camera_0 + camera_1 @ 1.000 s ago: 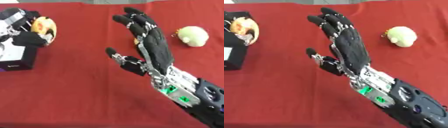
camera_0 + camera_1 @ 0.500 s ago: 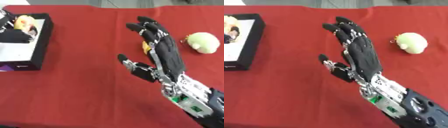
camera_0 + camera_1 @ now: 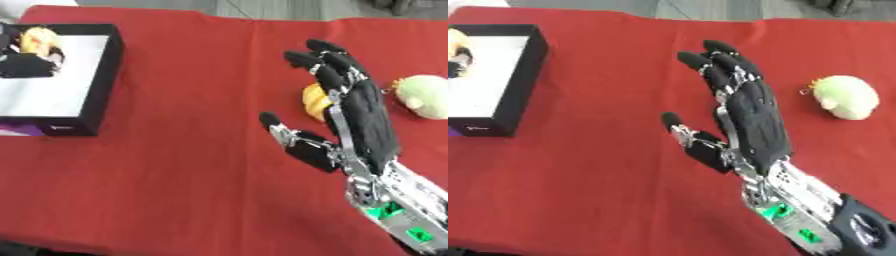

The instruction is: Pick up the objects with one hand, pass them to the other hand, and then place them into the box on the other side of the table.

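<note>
At the far left we see the black box (image 3: 98,85) with its pale floor, sitting on the red tablecloth (image 3: 175,190). Over it, at the far left corner, our left hand holds a yellowish object. We take the box to be the drop point, but the yellowish object is not yet delivered.

Toward the middle, our right hand (image 3: 750,117) reaches in from the near right corner, fingers straight and slightly spread, thumb held out to the left, holding nothing. It hovers palm down over the cloth, which we judge to be a ready pose for closing on the next object.

Just behind the fingers, in the left eye view, an orange-yellow object (image 3: 313,101) peeks out, mostly hidden by the hand. We judge this the likely next pick, being nearest.

Farther right lies a pale green rounded object (image 3: 847,97), well apart from the hand and untouched, waiting its turn.
</note>
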You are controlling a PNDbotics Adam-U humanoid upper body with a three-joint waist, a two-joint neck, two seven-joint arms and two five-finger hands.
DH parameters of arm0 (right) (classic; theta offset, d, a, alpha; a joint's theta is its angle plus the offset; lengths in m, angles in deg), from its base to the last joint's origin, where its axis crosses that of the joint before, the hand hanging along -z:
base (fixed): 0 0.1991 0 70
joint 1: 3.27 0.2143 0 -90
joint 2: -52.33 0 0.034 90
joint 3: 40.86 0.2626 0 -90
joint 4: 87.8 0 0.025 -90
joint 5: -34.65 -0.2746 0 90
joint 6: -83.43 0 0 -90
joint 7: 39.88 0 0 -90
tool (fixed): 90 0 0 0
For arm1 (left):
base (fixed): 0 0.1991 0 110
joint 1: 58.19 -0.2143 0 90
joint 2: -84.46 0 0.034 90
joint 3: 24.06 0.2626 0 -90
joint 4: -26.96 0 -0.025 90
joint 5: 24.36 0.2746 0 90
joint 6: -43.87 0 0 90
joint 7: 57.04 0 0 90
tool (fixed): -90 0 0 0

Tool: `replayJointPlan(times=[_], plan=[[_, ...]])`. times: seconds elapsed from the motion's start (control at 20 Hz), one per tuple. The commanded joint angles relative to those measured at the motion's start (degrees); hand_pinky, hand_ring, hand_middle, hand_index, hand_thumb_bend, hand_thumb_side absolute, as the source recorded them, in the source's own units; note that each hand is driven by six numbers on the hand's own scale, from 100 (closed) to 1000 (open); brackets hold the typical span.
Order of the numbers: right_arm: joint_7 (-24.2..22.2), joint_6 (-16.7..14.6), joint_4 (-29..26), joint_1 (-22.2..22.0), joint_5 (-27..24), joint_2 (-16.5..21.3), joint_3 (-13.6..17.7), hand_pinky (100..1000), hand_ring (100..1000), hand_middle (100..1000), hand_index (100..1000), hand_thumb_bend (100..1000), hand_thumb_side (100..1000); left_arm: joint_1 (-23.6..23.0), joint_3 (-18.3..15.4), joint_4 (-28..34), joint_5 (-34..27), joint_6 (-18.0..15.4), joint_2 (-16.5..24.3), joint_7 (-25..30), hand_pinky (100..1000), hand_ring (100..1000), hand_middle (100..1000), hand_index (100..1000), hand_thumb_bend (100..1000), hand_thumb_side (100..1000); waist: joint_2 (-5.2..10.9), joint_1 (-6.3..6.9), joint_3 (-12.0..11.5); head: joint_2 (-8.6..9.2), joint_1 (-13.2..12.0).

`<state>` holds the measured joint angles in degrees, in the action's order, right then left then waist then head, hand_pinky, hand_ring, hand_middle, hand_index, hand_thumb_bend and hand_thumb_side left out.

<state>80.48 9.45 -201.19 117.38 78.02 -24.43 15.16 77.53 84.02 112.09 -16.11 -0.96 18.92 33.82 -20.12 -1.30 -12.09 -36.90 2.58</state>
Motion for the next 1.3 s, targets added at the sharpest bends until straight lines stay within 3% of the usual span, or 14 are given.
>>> replayJointPlan(times=[0.05,0.15,0.3,0.45,0.7,0.85,0.95,1.0,1.15,1.3], plan=[[0.32,-0.5,-1.2,0.24,0.63,0.51,0.5,765,843,633,802,555,100,0.97,-1.66,-3.67,2.31,-2.8,0.83,-0.43,764,697,622,699,100,233,1.22,0.11,0.38,0.96,-0.84],[0.57,-0.64,-1.2,0.09,0.75,0.39,0.57,765,843,633,802,553,100,1.35,-1.68,-6.51,3.82,-4.04,0.26,-0.14,782,727,653,819,100,273,1.17,-0.01,0.86,1.14,-1.01],[0.89,-0.49,-1.2,-0.07,0.6,0.27,0.76,762,843,631,800,548,100,1.95,-1.83,-9.62,7.91,-5.6,-0.41,-0.85,803,757,689,878,100,373,1.11,-0.05,1.16,1.45,-0.93],[1.33,-0.82,-1.2,-0.11,0.42,0.21,0.77,763,843,630,800,546,100,2.47,-2.39,-11.98,11.93,-5.4,-1.1,-2.18,808,768,699,877,178,340,1.15,-0.05,1.36,1.6,-0.68],[1.96,-1.34,-1.2,-0.15,0.22,0.12,0.85,762,842,629,799,544,100,2.98,-3.02,-14.11,14.82,-4.68,-1.79,-2.47,805,769,703,882,196,312,1.27,0.04,1.58,1.48,-0.78],[2.2,-1.37,-1.2,-0.3,0.18,0.11,0.95,762,841,628,799,545,100,2.96,-3.16,-14.19,15.25,-4.8,-1.95,-2.37,801,764,698,877,182,318,1.31,0.04,1.68,1.27,-0.71],[2.36,-1.27,-1.2,-0.41,0.15,0.12,1.09,761,841,628,799,544,100,2.82,-3.35,-13.43,14.91,-4.97,-1.95,-2.42,792,758,691,853,100,317,1.35,0.03,1.69,0.89,-0.28],[2.45,-1.22,-1.2,-0.45,0.13,0.17,1.19,762,841,628,799,545,100,2.69,-3.42,-12.66,14.44,-5.27,-1.88,-2.56,791,750,692,840,100,320,1.38,0.02,1.69,0.71,0.1],[3.05,-1.2,-1.2,-0.68,-0.37,0.41,1.81,756,842,624,794,540,100,1.72,-4.45,-8.73,8.7,-5.35,-1.52,-2.26,773,711,749,845,100,559,1.56,-0.05,1.65,0.29,1.89],[4.01,-1.2,-1.2,-1.26,-3.34,0.81,2.96,748,852,626,792,523,100,0.11,-5.45,-1.75,1.17,-6.35,-0.54,-4.28,759,734,769,876,100,687,1.81,-0.25,1.77,0.02,3.73]])
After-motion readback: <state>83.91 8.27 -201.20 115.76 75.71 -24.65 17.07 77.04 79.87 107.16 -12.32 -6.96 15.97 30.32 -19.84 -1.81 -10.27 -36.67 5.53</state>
